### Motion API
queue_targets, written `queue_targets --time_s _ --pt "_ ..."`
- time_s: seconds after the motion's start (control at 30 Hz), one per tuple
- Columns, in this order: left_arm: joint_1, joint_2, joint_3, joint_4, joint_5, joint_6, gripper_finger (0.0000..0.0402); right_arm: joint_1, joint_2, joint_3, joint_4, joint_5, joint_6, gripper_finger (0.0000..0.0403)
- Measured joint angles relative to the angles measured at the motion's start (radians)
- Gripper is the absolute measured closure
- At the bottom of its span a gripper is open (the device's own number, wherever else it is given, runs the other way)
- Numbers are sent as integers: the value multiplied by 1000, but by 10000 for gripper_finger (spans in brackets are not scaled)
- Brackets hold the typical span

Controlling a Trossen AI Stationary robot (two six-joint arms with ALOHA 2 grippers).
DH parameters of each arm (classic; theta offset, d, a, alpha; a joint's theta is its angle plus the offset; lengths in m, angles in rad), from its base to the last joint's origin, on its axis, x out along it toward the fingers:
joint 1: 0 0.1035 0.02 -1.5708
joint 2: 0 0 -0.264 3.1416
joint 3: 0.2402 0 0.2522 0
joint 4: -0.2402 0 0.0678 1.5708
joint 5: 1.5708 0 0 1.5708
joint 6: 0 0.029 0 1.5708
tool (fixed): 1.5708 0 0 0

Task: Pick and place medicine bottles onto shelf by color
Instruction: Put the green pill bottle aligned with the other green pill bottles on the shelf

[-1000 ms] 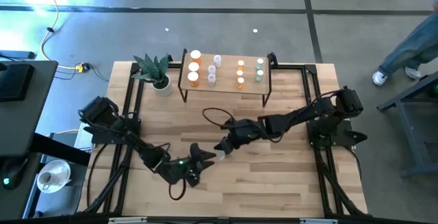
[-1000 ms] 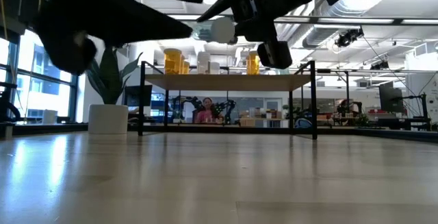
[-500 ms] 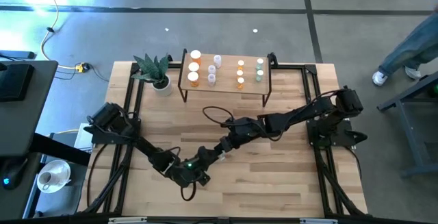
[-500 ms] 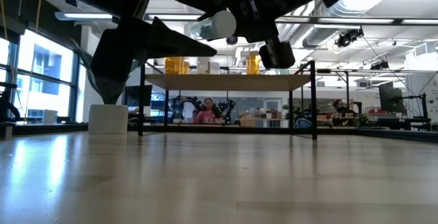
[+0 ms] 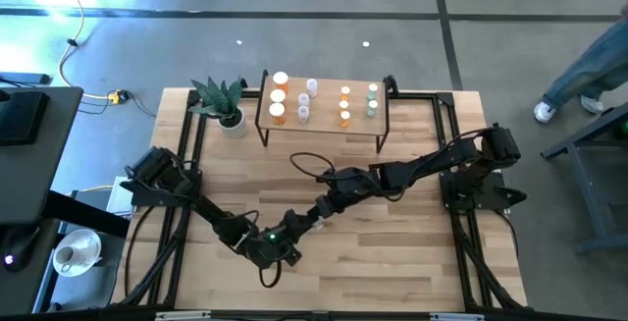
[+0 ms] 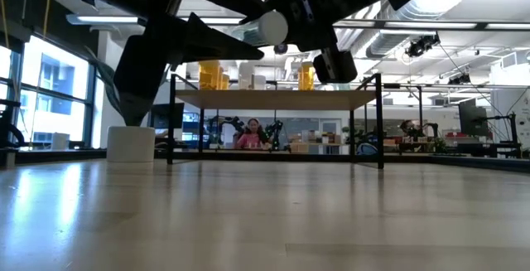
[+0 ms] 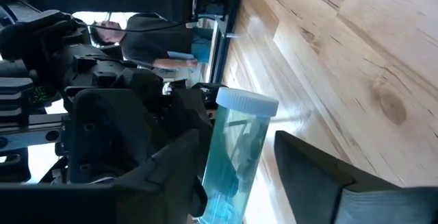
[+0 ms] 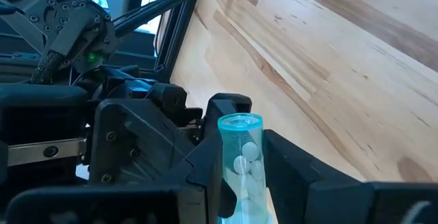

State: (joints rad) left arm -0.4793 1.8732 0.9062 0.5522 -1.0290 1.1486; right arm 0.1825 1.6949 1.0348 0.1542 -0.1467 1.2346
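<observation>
- From above: the two arms meet over the middle of the bench [image 5: 392, 252]. The left gripper [image 5: 298, 226] and the right gripper [image 5: 322, 210] point at each other. The pale green bottle [image 5: 312, 219] is a tiny speck between them. The shelf [image 5: 329, 122] is at the far side, well apart, beside a plant [image 5: 221, 95]. It holds orange, white and green bottles in groups.
- From bench height: the pale green bottle [image 6: 269, 27] hangs high in the air, lying on its side. It is above the height of the shelf [image 6: 273, 99]. The view from above cannot show this height.
- Left wrist: the bottle [image 7: 236, 155] lies between the left fingers [image 7: 315, 169]. They are spread, and I can see bench wood in a gap beside the bottle. Its white cap is at the far end.
- Right wrist: the right fingers [image 8: 301, 169] are pinching the bottle [image 8: 239, 159] on both sides. Only here can you see small white pills inside, through the clear bottom.
- I think the bottle is light, hard and smooth, so it could slip or roll. The best place to hold it is across the round middle. The left fingers should squeeze before the right ones let go.
</observation>
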Motion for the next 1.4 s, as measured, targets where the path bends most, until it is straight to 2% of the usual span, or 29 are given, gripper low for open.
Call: queue_targets --time_s 0.2,0.8,1.2,1.4 --pt "0 0 0 -6 -23 19 254 0 0 0 0 -13 7 318" --pt "-1 -1 0 -6 -3 8 300 12 1 0 -1 -20 18 318" --pt "-14 -1 0 -8 -8 -35 304 14 1 0 1 0 -49 318" --pt "-23 -1 -3 -17 -15 -106 304 -7 -18 0 7 -35 -138 318"
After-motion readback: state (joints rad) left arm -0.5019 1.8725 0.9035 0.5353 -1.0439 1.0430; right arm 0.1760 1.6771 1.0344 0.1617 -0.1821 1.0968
